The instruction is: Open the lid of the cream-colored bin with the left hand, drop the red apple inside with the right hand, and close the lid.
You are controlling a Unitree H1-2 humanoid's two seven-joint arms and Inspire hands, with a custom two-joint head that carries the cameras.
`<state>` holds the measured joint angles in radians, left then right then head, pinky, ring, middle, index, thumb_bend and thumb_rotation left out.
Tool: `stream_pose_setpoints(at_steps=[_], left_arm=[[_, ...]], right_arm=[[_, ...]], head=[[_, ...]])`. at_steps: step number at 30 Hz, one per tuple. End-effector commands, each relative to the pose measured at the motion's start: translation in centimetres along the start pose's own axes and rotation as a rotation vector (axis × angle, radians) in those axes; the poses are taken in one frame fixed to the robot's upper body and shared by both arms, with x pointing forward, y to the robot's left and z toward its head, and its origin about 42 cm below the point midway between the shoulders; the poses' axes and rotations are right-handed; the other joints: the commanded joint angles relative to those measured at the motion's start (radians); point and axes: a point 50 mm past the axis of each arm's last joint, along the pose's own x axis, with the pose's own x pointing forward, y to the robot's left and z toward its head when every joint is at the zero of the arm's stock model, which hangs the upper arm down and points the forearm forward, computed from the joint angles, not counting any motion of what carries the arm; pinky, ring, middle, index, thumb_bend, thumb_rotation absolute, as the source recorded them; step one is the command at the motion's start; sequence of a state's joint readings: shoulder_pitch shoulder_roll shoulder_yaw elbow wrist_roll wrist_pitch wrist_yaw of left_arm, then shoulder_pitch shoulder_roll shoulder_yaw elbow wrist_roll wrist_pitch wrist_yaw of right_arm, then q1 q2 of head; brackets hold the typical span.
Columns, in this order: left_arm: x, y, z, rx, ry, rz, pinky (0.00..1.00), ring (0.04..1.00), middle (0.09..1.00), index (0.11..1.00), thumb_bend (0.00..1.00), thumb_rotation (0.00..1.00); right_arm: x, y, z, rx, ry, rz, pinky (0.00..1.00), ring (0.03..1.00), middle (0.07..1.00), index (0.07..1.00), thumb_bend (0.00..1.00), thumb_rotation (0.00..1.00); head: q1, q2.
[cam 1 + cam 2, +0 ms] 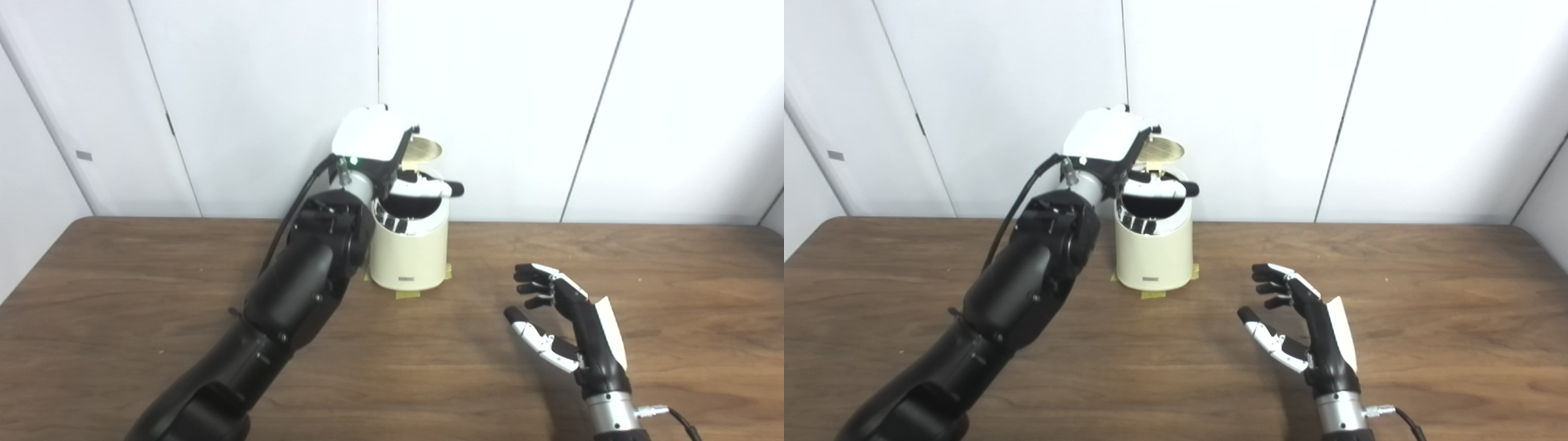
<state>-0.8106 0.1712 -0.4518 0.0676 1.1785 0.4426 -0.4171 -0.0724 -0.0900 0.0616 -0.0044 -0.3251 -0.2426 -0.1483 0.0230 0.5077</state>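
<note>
The cream-colored bin (409, 252) stands at the back of the table, near the wall. Its round lid (427, 149) is tipped up behind the mouth, which shows dark inside. My left hand (384, 160) hangs over that mouth, fingers (392, 217) open and reaching away toward the back and thumb (429, 188) stretched across to the right; it grips nothing that I can see. My right hand (560, 315) hovers open and empty over the table, right of and nearer than the bin. No red apple shows in either view.
Yellow tape strips (408, 294) lie at the bin's foot. The brown wooden table (122, 294) runs wide to both sides. White wall panels (551, 92) close off the back. My left forearm (294, 288) slants across the table left of the bin.
</note>
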Motion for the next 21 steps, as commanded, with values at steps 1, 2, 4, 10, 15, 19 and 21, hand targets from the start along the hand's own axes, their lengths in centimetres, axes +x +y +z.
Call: stream_pose_setpoints(at_steps=[1, 2, 4, 10, 15, 19, 21], left_arm=[[-0.4, 2.0, 0.9, 0.008, -0.029, 0.067, 1.00, 0.998, 0.885, 0.863, 1.00, 0.93], [-0.7, 1.8, 1.1, 0.003, -0.034, 0.062, 1.00, 0.999, 0.887, 0.864, 1.00, 0.92], [-1.3, 1.3, 1.3, 0.002, -0.047, 0.054, 1.00, 1.000, 0.887, 0.863, 1.00, 0.92], [-2.6, -0.1, 1.6, 0.017, -0.072, 0.031, 1.00, 0.973, 0.881, 0.851, 1.00, 0.93], [-3.2, -1.0, 1.5, 0.028, -0.066, -0.007, 1.00, 0.971, 0.885, 0.855, 1.00, 0.93], [-3.6, -1.7, 1.2, 0.032, -0.061, -0.029, 1.00, 0.965, 0.877, 0.851, 1.00, 0.93], [-3.9, -2.3, 1.0, 0.022, -0.053, -0.045, 1.00, 0.961, 0.871, 0.849, 1.00, 0.92]], right_arm=[[-0.6, 0.4, -0.1, 0.012, 0.004, 0.005, 0.55, 0.666, 0.706, 0.704, 0.26, 0.33], [-0.7, 0.5, 0.0, 0.017, 0.004, 0.006, 0.55, 0.667, 0.706, 0.703, 0.26, 0.33], [-0.7, 0.4, 0.0, 0.019, 0.004, 0.009, 0.56, 0.668, 0.706, 0.702, 0.25, 0.31], [-0.7, 0.4, -0.1, 0.015, 0.007, 0.012, 0.54, 0.658, 0.699, 0.696, 0.25, 0.30], [-0.7, 0.4, 0.0, 0.015, 0.002, 0.018, 0.54, 0.658, 0.699, 0.700, 0.25, 0.30], [-0.8, 0.3, 0.2, 0.012, 0.020, 0.018, 0.54, 0.656, 0.699, 0.700, 0.26, 0.31], [-0.9, 0.3, 0.3, 0.020, 0.020, 0.020, 0.55, 0.656, 0.700, 0.700, 0.26, 0.31]], head=[[-0.001, 0.002], [-0.002, 0.002], [-0.003, 0.004], [-0.002, 0.010], [-0.005, 0.016], [-0.007, 0.022], [-0.010, 0.023]])
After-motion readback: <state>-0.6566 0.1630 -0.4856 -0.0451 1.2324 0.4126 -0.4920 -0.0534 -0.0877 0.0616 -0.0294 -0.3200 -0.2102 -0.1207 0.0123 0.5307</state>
